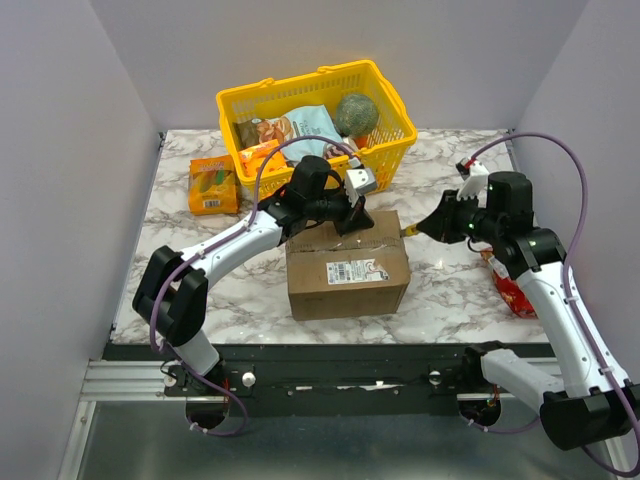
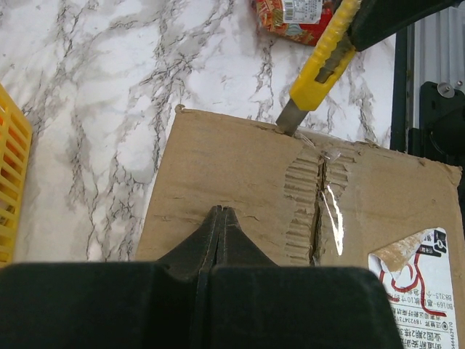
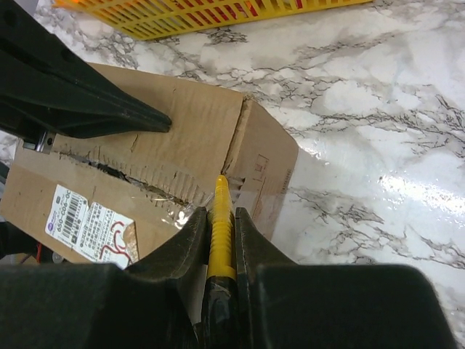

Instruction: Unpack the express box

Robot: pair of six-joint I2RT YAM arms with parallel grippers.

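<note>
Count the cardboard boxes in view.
1. The express box sits centre front; a small orange bag lies far left, beside the yellow basket. The basket's heap may hide more.

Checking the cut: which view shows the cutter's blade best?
The left wrist view: the cutter has its metal blade meeting the express box at its top edge, near the seam. The right wrist view shows only the yellow handle in the right claw; the top view, a tiny sliver.
</note>
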